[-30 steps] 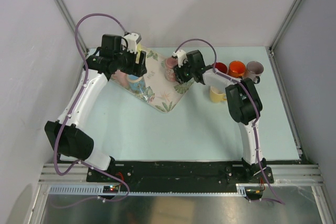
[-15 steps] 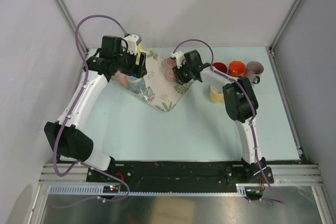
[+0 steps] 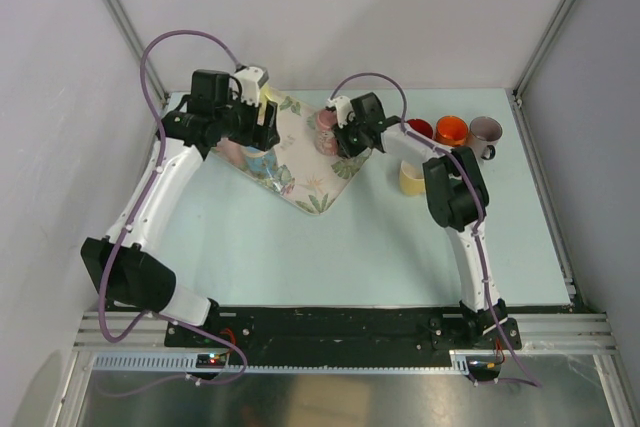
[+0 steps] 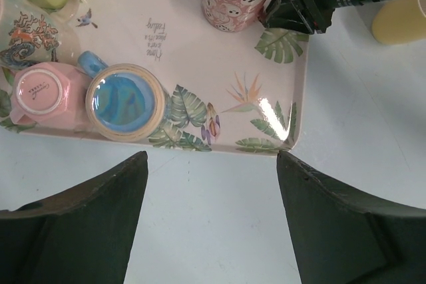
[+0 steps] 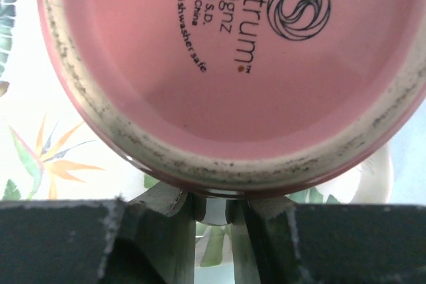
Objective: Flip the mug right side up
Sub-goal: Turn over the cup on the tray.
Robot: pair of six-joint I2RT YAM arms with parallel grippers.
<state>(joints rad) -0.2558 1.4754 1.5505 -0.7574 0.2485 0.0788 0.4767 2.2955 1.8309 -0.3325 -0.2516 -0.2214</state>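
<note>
While the pink mug [image 3: 326,129] sits base-up on the tray [image 3: 310,185], your right jaws pinch it.

From above, that mug stands at the tray's right edge, far across the surface [image 3: 330,247], and your right arm reaches in low from the right, likely to take it side-on. A red mug [image 3: 420,130], an orange mug [image 3: 451,131], a grey mug [image 3: 486,133] and a yellow mug [image 3: 410,180] wait right of the tray. From the left wrist, your left jaws hang wide and empty over the tray's near edge, probably parked clear. Below them a blue mug [image 4: 125,101] stands base-up, beside a pale pink mug [image 4: 38,91] set base-up. From the right wrist, the printed base fills the view, and the jaws are narrow on a pale strip beneath it, seemingly the handle, a hold suited to rolling the mug over.
</note>
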